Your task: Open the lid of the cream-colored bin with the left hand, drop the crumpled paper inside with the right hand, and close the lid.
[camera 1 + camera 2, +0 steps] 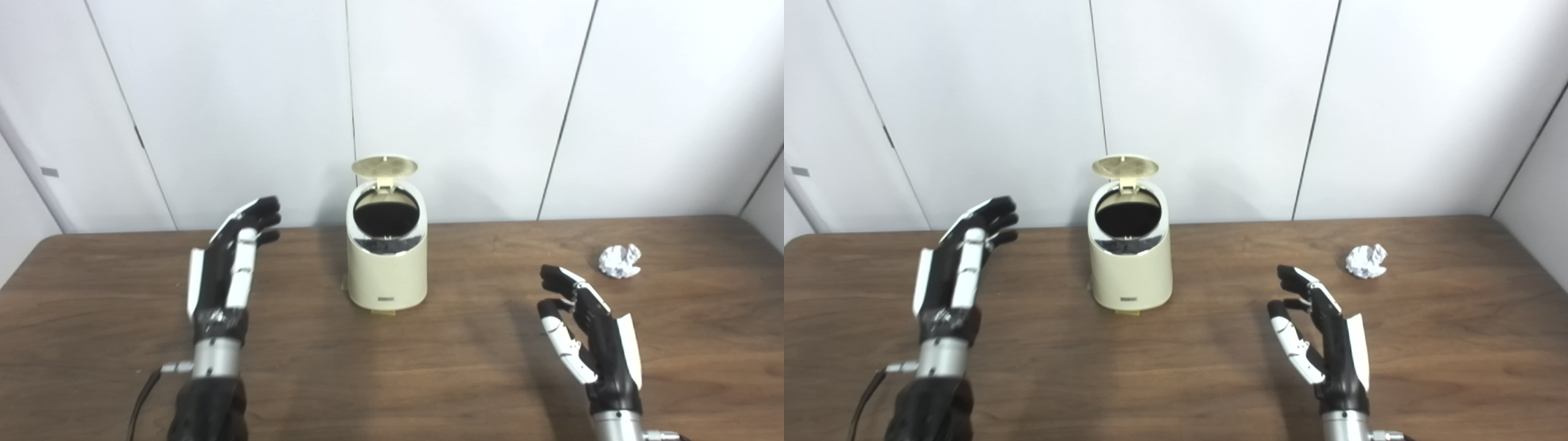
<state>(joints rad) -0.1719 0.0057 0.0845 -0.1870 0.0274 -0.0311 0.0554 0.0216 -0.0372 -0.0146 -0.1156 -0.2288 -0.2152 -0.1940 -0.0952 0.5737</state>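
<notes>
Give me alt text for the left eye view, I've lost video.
The cream bin stands mid-table with its lid flipped up and the dark inside exposed. The crumpled paper lies untouched on the wooden table, far right. The left hand and right hand are both open and empty.

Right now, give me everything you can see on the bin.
The bin is a small cream-coloured tub with rounded sides, plastic by its look. It stands upright on the brown table, near the far edge and about midway between the two sides. Its round lid is swung up on a rear hinge, so the dark inside shows. A shiny grey band runs along the front of the opening, and a small dark label sits low on the front. Neither robot hand touches it.
</notes>
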